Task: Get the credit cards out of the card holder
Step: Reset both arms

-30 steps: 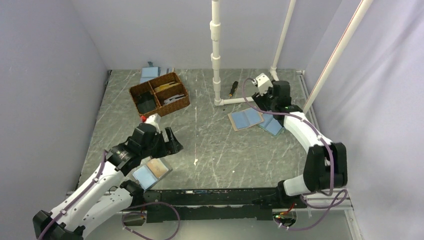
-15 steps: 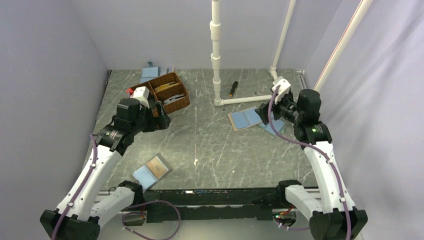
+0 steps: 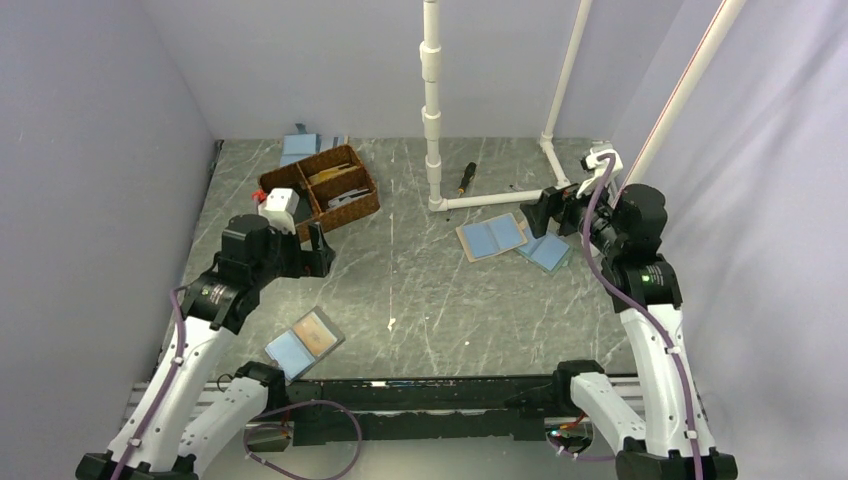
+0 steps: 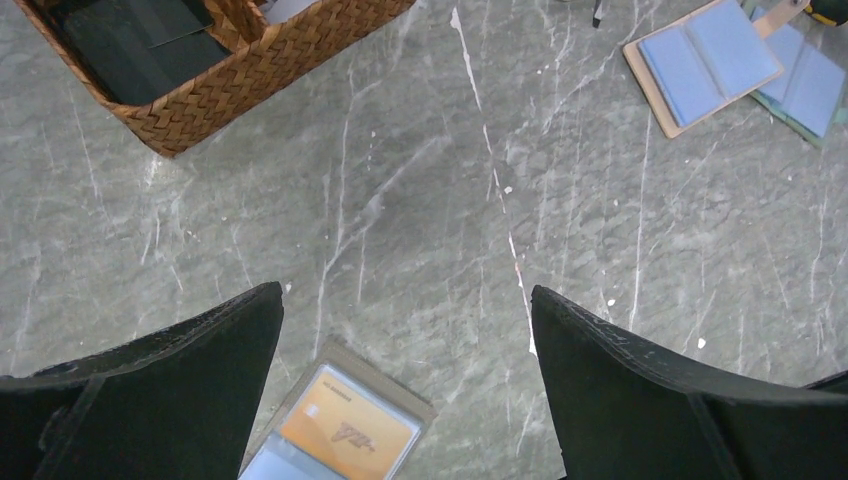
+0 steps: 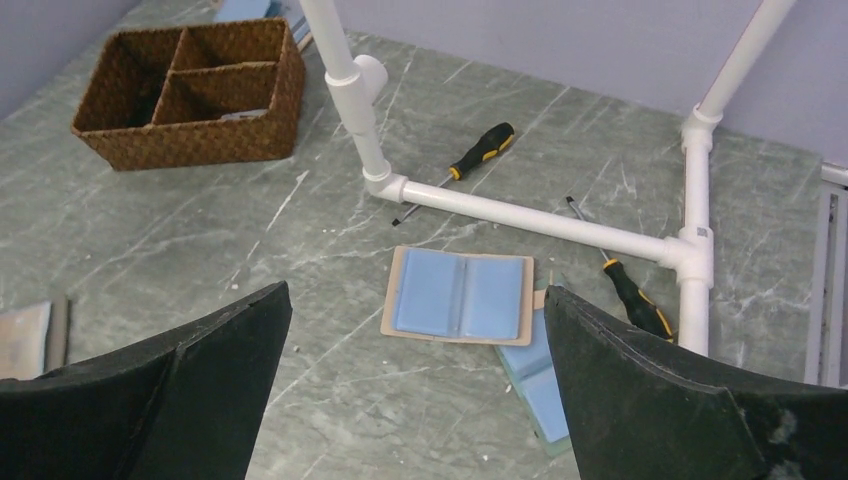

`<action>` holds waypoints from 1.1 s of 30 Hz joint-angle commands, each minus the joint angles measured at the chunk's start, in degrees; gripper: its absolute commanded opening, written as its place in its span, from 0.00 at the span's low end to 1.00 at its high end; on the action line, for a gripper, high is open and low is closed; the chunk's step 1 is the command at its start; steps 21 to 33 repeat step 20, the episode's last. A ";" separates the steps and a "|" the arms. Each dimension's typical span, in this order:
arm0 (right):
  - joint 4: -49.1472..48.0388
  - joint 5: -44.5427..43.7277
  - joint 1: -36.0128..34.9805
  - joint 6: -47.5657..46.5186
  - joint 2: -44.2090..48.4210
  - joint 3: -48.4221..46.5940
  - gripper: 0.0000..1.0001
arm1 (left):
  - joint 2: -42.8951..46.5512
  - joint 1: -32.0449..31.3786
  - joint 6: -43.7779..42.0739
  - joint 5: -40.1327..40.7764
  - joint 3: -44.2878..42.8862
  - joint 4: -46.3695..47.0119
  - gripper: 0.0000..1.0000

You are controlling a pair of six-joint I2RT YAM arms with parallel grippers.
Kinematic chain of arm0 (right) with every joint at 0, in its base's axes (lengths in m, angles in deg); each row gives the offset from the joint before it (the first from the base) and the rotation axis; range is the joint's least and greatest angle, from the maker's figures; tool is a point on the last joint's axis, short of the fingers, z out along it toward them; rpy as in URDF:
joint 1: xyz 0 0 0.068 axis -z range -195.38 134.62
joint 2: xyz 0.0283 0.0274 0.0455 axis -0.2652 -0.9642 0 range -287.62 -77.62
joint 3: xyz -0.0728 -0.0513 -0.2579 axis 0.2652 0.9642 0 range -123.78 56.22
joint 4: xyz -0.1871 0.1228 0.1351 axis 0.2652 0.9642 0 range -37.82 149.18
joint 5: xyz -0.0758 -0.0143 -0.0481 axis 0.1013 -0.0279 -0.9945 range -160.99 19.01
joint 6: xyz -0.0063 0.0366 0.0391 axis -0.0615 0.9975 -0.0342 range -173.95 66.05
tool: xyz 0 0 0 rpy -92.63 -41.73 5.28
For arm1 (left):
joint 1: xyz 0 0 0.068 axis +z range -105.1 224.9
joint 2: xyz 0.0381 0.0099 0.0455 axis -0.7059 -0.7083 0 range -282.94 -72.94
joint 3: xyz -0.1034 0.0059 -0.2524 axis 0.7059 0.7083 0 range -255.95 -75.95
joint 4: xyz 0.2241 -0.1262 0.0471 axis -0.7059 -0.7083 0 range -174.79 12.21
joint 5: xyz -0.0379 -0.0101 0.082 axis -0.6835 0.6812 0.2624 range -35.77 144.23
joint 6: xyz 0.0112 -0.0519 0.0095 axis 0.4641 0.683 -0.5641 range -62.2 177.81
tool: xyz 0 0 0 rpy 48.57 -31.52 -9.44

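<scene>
Lifting clear of the table, both arms have drawn back since a second ago. The left gripper (image 4: 405, 300) has left the brown-half folder (image 3: 304, 343), and the right gripper (image 5: 415, 300) has pulled back from over the pipe. Both jaws stand wide and empty. The card holder lies open near the pipe (image 5: 530, 215), touching a blue folder (image 5: 535, 385).

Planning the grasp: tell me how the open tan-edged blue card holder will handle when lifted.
The card holder lies flat and thin, so probably light and hard to get under. Its centre fold suggests it may flop shut if lifted by one panel.
</scene>
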 commanded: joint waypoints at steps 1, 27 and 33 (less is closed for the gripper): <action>-1.19 0.84 1.97 4.29 1.27 -0.13 1.00 | 1.52 0.58 -2.47 -2.76 0.91 2.47 0.99; -2.76 10.23 6.59 3.13 1.33 2.37 1.00 | 0.19 5.67 -1.89 -9.19 1.27 3.70 0.99; -2.76 10.23 6.59 3.13 1.33 2.37 1.00 | 0.19 5.67 -1.89 -9.19 1.27 3.70 0.99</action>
